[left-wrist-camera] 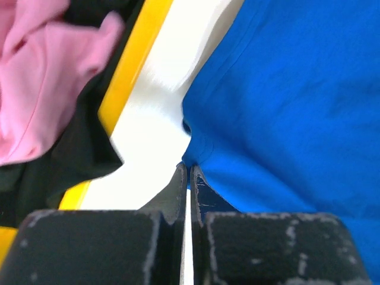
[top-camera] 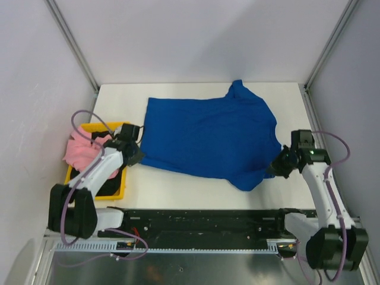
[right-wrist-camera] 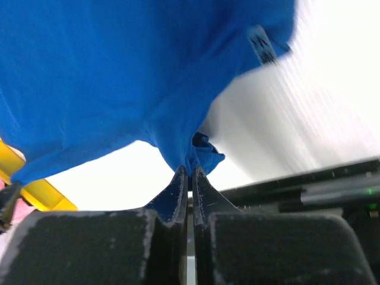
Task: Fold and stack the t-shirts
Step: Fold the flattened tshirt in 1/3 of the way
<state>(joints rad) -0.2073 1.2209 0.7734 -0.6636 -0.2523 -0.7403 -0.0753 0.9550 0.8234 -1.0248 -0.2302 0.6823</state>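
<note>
Close beside blue shirt (top-camera: 208, 133) — yellow bin (top-camera: 101, 126), pink shirt (top-camera: 80, 151) inside.

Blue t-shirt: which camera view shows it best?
Top external: the whole blue t-shirt shows, spread across the table. The left wrist view shows the part near the left gripper. The right wrist view shows a large part of the shirt, stretching across to the left gripper.

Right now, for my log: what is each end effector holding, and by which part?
The blue t-shirt: left end effector pinches its near-left corner, right end effector its bunched near-right edge.
</note>
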